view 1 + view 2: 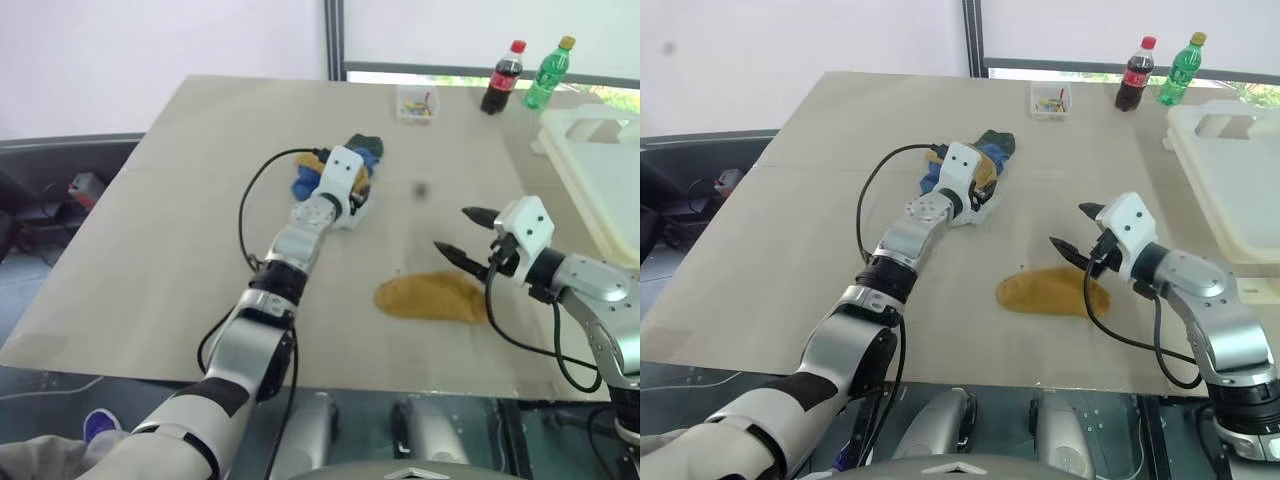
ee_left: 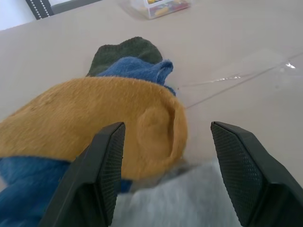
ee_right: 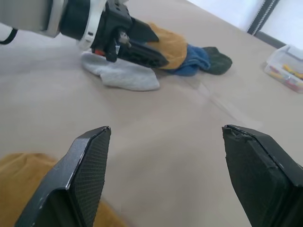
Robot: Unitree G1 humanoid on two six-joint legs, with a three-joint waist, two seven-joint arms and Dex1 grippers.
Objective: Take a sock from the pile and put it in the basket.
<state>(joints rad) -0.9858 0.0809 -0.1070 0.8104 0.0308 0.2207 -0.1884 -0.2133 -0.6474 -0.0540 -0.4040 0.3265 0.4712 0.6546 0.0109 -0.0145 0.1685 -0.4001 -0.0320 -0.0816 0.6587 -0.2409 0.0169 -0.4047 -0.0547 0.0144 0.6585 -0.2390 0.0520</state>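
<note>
beige surface [image 1: 180,200] under everything. cream-white basket [image 1: 1230,170] at the far right edge, nothing visible inside. pile [image 2: 94,123] of socks mid-surface: mustard-yellow on top, royal blue, dark green, pale grey at the near side. lone mustard sock [image 1: 432,297] lying flat, well apart from the pile, nearer the right arm. left claw [image 2: 165,175] over the pile, fingers spread wide, gripping nothing. right claw [image 1: 468,233] just above the lone sock, fingers spread wide, empty. cola bottle [image 1: 502,78], green bottle [image 1: 547,73], small clear box [image 1: 416,103] along the far edge.
</note>
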